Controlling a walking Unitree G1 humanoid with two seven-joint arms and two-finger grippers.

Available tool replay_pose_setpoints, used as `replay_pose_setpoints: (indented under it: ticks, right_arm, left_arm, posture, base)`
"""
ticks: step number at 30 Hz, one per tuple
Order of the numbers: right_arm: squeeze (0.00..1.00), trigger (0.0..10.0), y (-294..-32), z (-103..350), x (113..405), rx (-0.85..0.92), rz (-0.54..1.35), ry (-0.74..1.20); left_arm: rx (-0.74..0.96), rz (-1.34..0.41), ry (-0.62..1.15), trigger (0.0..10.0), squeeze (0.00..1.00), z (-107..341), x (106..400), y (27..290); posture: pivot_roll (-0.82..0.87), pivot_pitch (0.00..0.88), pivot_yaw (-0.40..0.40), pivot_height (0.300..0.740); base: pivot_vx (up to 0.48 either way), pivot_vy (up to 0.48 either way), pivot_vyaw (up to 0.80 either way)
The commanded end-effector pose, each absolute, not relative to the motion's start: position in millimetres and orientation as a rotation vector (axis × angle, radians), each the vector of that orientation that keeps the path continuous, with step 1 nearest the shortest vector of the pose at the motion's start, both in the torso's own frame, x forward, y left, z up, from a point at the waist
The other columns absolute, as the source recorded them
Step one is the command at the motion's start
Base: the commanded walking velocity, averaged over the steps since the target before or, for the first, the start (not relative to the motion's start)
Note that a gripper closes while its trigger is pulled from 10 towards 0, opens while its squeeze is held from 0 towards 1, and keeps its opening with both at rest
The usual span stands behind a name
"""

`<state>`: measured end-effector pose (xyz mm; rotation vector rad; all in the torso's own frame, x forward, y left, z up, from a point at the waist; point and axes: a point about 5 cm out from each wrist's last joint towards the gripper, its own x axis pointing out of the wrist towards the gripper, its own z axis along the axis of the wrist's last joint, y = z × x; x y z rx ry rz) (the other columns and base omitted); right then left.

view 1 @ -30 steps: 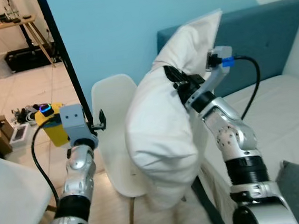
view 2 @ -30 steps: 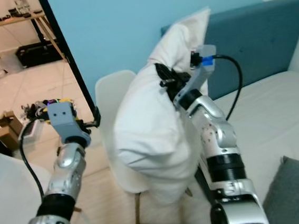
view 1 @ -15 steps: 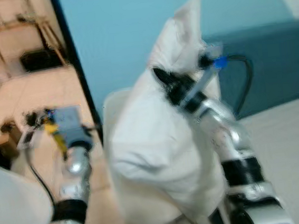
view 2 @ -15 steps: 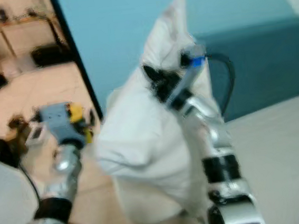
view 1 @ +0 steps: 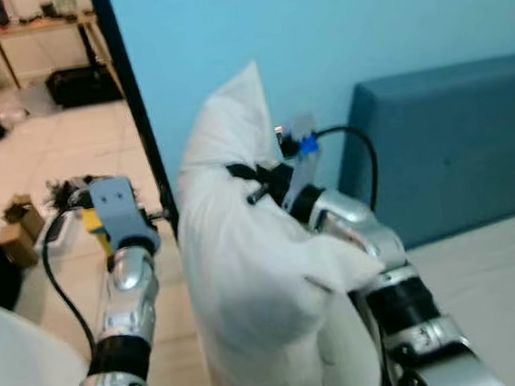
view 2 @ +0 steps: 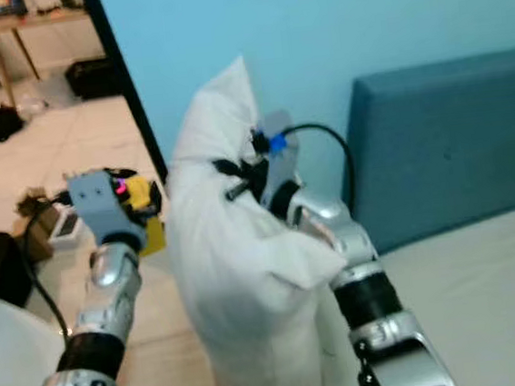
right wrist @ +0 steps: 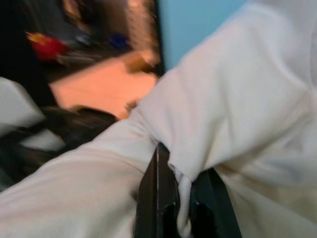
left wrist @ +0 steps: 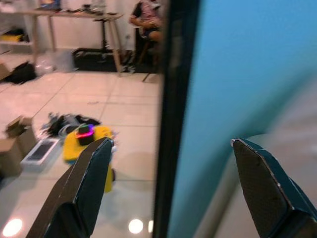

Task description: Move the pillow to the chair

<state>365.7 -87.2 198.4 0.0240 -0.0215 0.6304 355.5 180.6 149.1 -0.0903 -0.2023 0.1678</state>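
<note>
A big white pillow (view 1: 248, 285) hangs upright in front of me, its top corner pointing up against the blue wall. My right gripper (view 1: 255, 182) is shut on a fold of the fabric high on the pillow's side; the right wrist view shows the black fingers (right wrist: 157, 198) pinching the cloth. My left arm (view 1: 123, 261) is raised to the left of the pillow, and its gripper (left wrist: 168, 186) is open and holds nothing, pointing at the black door post. The pillow hides the white chair behind it.
A black door post (view 1: 135, 104) stands just left of the pillow, with tiled floor beyond. A yellow device (view 2: 141, 213), boxes and a wooden table (view 1: 32, 28) lie further off. A teal headboard (view 1: 453, 138) and the bed (view 1: 513, 287) are on my right. A person (left wrist: 148, 15) sits far back.
The camera has swung left and the view shifted. My right gripper has carried the pillow leftward, so it now covers the chair. The left gripper stays open beside it.
</note>
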Motion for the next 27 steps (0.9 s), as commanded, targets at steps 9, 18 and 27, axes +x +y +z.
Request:
replay_pose_setpoints:
  ticks: [9, 18, 27]
  right_arm:
    - [0.0, 10.0, -106.0, 148.0, 363.9, -0.022, 0.474, 0.163]
    - [0.0, 10.0, -128.7, 127.5, 369.6, -0.121, 0.331, 0.248]
    - [0.0, 10.0, -156.8, 107.4, 365.1, -0.136, 0.2, 0.341]
  left_arm:
    - [-0.071, 0.168, -0.17, 10.0, 0.0, 141.9, 352.8, 183.6]
    - [-0.072, 0.162, -0.162, 10.0, 0.0, 141.6, 353.3, 182.9]
    - [-0.073, 0.157, -0.143, 10.0, 0.0, 139.2, 353.5, 182.6]
  posture:
    - [0.01, 0.0, 0.034, 0.74]
    - [0.01, 0.0, 0.04, 0.74]
    - [0.0, 0.0, 0.049, 0.74]
  base:
    - [0.0, 0.0, 0.0]
    - [0.0, 0.0, 0.0]
    - [0.0, 0.0, 0.0]
